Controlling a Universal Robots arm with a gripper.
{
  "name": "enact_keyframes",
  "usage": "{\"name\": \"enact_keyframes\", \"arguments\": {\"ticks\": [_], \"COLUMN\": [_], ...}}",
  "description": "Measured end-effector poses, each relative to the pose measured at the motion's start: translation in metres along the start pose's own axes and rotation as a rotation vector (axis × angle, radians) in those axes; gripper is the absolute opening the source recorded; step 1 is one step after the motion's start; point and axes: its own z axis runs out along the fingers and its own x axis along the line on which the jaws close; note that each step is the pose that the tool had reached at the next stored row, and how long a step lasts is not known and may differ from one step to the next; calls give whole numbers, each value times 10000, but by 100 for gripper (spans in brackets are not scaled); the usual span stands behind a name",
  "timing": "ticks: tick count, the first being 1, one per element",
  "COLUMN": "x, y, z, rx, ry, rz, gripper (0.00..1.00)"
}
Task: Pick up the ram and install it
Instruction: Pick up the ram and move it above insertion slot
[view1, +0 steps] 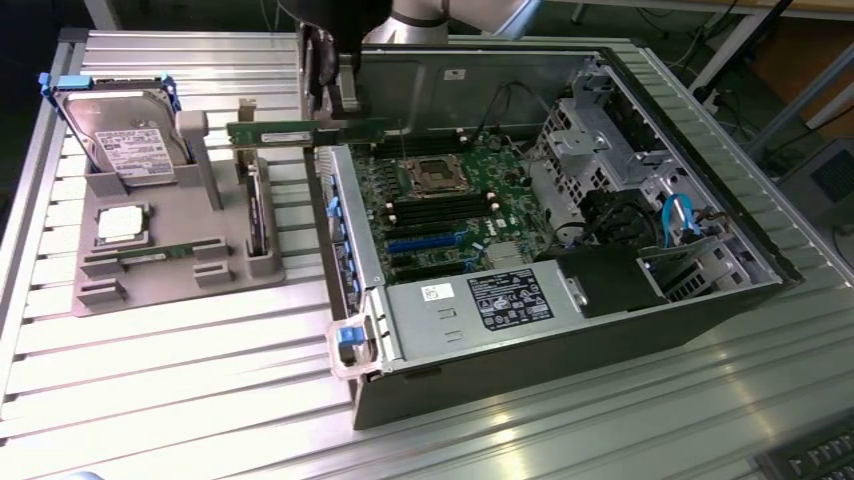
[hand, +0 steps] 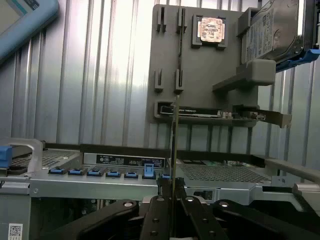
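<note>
Wrist view: the pincer (hand: 173, 202) is closed almost to its limit on the ram (hand: 173, 150). The ram appears edge-on as a thin upright line rising from between the two black fingers (hand: 155, 215). Exterior view: the pincer (view1: 343, 115) hangs near the worktop's (view1: 160, 380) far edge. It holds the ram (view1: 287, 133) in the air as a level green strip, lengthwise along that edge, gripped towards the end on the exterior view's right. The strip sits just above the side wall of the open computer case (view1: 574, 330), between the motherboard (view1: 447, 215) and the grey parts fixture (view1: 174, 285). The fixture carries the hard drive (view1: 127, 140) and the upright expansion card (view1: 256, 200).

Handling, as a judgement: the module is probably light, stiff and thin, and easily damaged at its chips and contact edge. A flat-face grip away from the contacts suits it, and a firm one, since smooth faces may slip.
</note>
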Motion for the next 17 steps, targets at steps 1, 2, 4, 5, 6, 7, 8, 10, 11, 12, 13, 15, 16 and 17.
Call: {"name": "enact_keyframes", "arguments": {"ticks": [1, 2, 4, 5, 6, 7, 8, 10, 11, 12, 13, 15, 16, 17], "x": [3, 5, 11, 14, 18, 22, 25, 32, 34, 37, 43, 54, 57, 62], "y": [-34, -65, -146, -188, -245, -293, -330, -418, -453, -492, -566, -709, -746, -812], "z": [-4, -7, -16, -21, -27, -31, -34, -42, -45, -49, -55, -67, -70, -75], "rx": [0, -1, -1, -1, -2, -1, -1, -1, -2, -2, -2, -2, -3, -4], "ry": [-2, -4, -9, -13, -16, -20, -23, -30, -33, -36, -41, -51, -54, -58], "rz": [-3, -5, -10, -14, -18, -23, -27, -38, -42, -45, -56, -74, -80, -89], "gripper": [14, 14, 14, 14, 14, 14, 14, 14, 14, 14, 14, 14, 14, 14]}}
